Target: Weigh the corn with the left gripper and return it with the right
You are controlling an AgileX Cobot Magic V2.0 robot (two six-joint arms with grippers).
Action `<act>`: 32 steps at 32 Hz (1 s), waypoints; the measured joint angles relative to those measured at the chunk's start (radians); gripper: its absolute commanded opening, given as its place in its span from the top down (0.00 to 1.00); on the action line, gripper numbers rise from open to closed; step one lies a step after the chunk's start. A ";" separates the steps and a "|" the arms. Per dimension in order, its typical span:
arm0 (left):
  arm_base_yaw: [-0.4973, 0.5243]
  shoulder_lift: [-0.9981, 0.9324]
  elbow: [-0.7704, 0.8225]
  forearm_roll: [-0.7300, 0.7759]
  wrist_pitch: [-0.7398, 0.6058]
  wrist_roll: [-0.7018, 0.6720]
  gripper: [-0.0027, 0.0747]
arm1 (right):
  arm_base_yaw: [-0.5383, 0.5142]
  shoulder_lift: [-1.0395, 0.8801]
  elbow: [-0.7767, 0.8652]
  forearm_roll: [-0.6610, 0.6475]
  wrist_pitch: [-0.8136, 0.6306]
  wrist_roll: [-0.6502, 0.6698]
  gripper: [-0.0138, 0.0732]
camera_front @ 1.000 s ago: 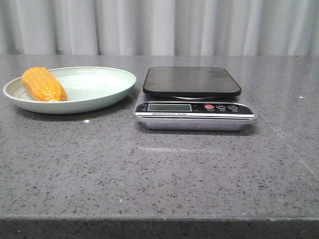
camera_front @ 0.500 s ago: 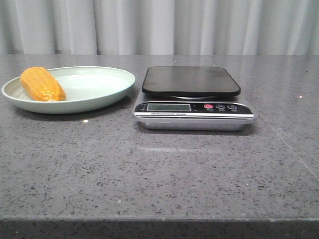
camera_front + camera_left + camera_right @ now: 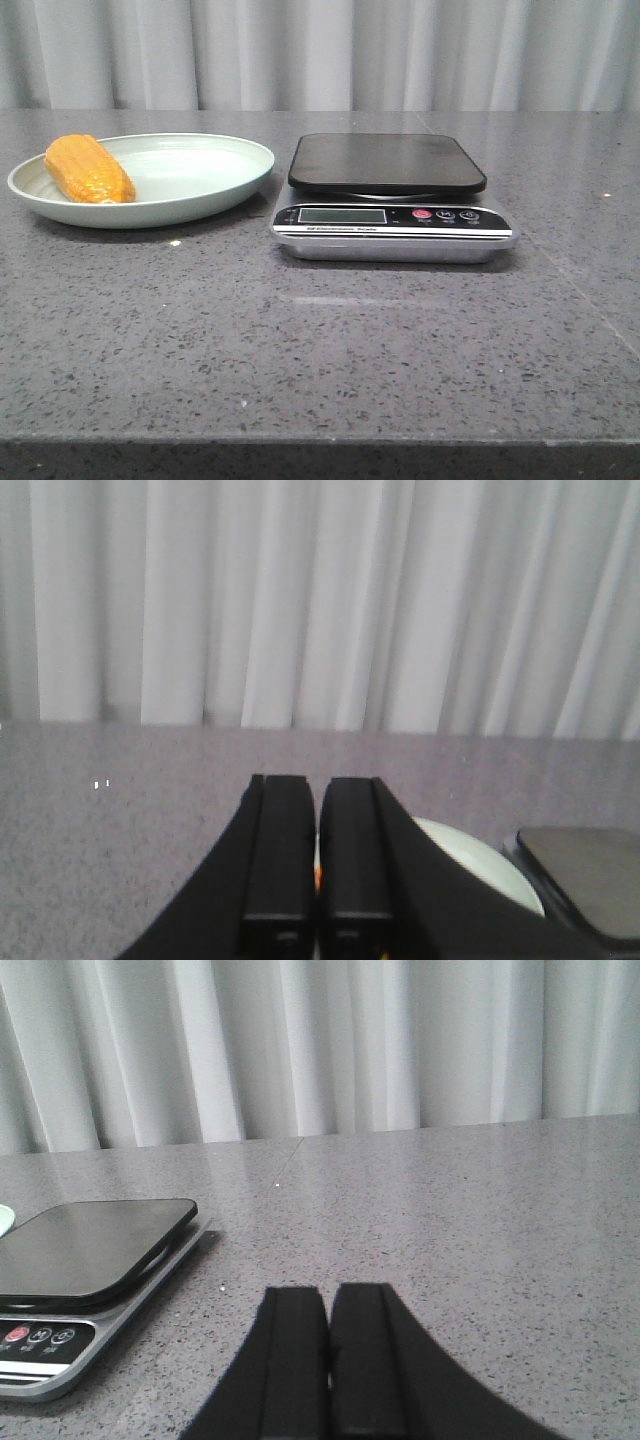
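The orange-yellow corn (image 3: 88,170) lies at the left end of a pale green plate (image 3: 200,180) at the table's back left. A kitchen scale (image 3: 390,197) with a bare black platform stands to the plate's right. No arm shows in the front view. My left gripper (image 3: 317,785) is shut and empty, with the plate's rim (image 3: 470,860) and a sliver of orange behind its fingers. My right gripper (image 3: 328,1295) is shut and empty above the table, to the right of the scale (image 3: 85,1260).
The table is a grey speckled stone top (image 3: 320,340). A white curtain (image 3: 320,50) hangs behind its far edge. The scale's display and buttons (image 3: 440,215) face the front.
The whole front view shifts a few pixels left and then back right. The corn, plate and scale keep their places relative to each other.
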 measured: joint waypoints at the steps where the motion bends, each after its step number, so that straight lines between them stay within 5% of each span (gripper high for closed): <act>1: 0.000 0.014 0.002 0.001 0.007 0.000 0.80 | 0.000 0.000 0.000 0.000 0.000 0.000 0.67; 8: 0.000 0.111 0.010 -0.006 0.027 0.000 0.75 | 0.000 0.000 0.000 0.000 0.000 0.000 0.67; 19: 0.000 0.277 -0.039 -0.042 0.103 0.000 0.22 | 0.000 0.000 0.000 0.000 0.000 0.000 0.67; 32: -0.021 0.548 -0.271 -0.137 0.239 0.000 0.21 | 0.000 0.000 0.000 0.000 0.000 0.000 0.67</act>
